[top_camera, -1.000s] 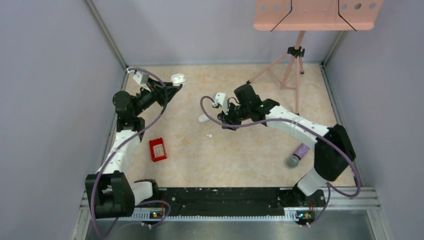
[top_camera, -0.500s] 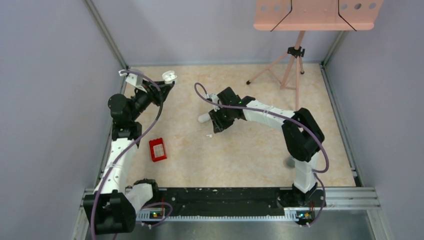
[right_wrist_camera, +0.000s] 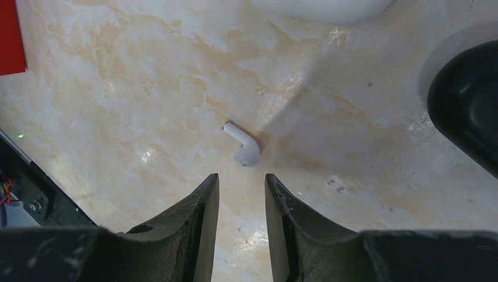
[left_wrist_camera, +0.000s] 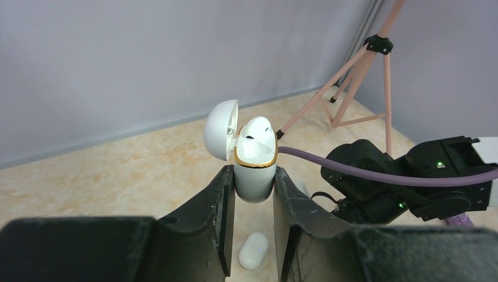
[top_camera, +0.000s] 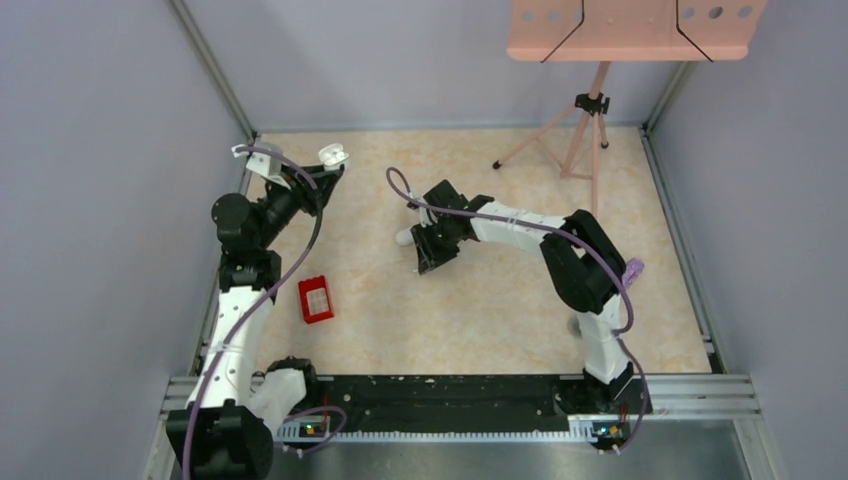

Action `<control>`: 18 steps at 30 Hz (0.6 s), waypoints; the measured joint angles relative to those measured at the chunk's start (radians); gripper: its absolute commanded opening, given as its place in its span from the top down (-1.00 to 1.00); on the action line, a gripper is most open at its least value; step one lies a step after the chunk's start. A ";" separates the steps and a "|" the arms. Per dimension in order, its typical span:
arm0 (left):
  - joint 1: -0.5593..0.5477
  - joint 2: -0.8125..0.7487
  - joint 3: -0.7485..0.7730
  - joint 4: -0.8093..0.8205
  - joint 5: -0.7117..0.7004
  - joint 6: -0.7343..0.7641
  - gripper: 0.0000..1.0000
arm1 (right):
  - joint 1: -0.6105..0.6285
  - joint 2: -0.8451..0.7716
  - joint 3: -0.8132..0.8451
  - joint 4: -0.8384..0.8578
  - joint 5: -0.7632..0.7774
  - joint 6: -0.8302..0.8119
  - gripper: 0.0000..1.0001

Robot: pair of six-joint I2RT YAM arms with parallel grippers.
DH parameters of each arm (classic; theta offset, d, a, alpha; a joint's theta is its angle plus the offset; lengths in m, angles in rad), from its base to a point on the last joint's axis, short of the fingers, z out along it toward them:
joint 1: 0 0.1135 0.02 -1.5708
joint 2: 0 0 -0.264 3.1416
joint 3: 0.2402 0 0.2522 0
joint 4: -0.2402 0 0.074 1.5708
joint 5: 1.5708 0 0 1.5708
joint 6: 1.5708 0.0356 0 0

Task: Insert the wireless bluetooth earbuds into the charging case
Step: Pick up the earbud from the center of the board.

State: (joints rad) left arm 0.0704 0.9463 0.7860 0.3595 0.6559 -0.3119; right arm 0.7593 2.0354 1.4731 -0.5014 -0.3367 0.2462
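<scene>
Offering its clamped, open gold-rimmed white case [left_wrist_camera: 255,185], left gripper [left_wrist_camera: 253,175] faces right gripper [right_wrist_camera: 241,180], jaws parted above 1 white stemmed earbud [right_wrist_camera: 244,148].

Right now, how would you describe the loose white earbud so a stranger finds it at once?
On the beige marbled tabletop, find the open right gripper. Just beyond its tips lies a tiny white plastic earbud; its short stem sets it apart from the bigger rounded white case nearby.

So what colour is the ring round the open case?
Gold, on the white charging case; the left wrist view shows it best.
</scene>
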 measured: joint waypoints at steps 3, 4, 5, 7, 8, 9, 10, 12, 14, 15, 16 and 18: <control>0.000 -0.003 0.000 -0.007 0.000 0.002 1.00 | 0.001 0.023 0.012 0.005 0.000 0.020 0.33; 0.000 -0.003 0.000 -0.011 0.000 0.002 1.00 | 0.001 0.029 0.015 0.003 0.000 0.026 0.34; 0.000 -0.003 0.000 -0.014 -0.001 0.002 1.00 | 0.002 0.033 0.016 0.004 0.000 0.029 0.33; 0.000 -0.003 0.000 -0.019 -0.003 0.002 1.00 | 0.003 0.039 0.021 0.000 0.000 0.038 0.36; 0.000 -0.003 0.000 -0.020 -0.004 0.002 1.00 | 0.004 0.042 0.022 0.001 0.000 0.040 0.36; 0.000 -0.003 0.000 -0.022 -0.005 0.002 1.00 | 0.005 0.044 0.024 -0.001 -0.001 0.044 0.37; 0.000 -0.003 0.000 -0.023 -0.007 0.003 1.00 | 0.005 0.048 0.029 -0.002 -0.001 0.046 0.38; 0.000 -0.004 0.000 -0.024 -0.010 0.005 1.00 | 0.005 0.055 0.034 0.002 -0.001 0.048 0.38; 0.000 -0.005 0.000 -0.024 -0.011 0.005 1.00 | 0.005 0.057 0.034 0.000 -0.001 0.054 0.38; 0.000 -0.005 0.000 -0.024 -0.011 0.005 1.00 | 0.005 0.059 0.035 0.000 -0.001 0.055 0.40; 0.000 -0.005 0.000 -0.024 -0.011 0.005 1.00 | 0.005 0.061 0.035 0.000 -0.001 0.055 0.43; 0.000 -0.005 0.000 -0.024 -0.011 0.005 1.00 | 0.005 0.067 0.041 -0.001 -0.002 0.062 0.47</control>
State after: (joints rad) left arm 0.0704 0.9417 0.7860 0.3351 0.6453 -0.3065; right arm 0.7643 2.1021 1.5139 -0.5022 -0.3382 0.3080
